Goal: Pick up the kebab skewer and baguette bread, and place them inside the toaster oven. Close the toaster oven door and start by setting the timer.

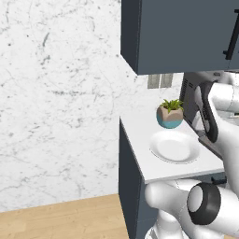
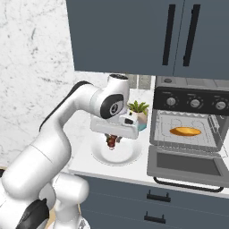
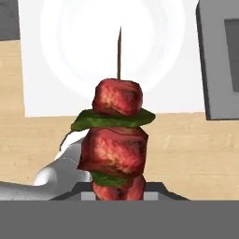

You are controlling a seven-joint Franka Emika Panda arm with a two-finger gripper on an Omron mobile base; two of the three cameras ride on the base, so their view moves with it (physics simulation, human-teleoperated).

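My gripper (image 2: 112, 137) is shut on the kebab skewer (image 2: 112, 142), which hangs high above the counter's front edge, short of the white plate (image 2: 127, 156). In the hand view the kebab skewer (image 3: 115, 140) rises between the fingers, red meat chunks with green pieces and a bare stick tip pointing at the plate (image 3: 74, 42). The toaster oven (image 2: 190, 100) stands to the right with its door (image 2: 185, 164) folded down and open. The golden baguette bread (image 2: 185, 131) lies on the wire rack inside. The fingertips themselves show on either side of the meat.
A small potted plant (image 2: 138, 109) stands behind the plate, close to the oven's left side. Dark cabinets (image 2: 134, 36) hang above the counter (image 1: 140, 140). The open door's edge (image 3: 219, 60) juts over the counter front. Three knobs (image 2: 195, 103) line the oven's top panel.
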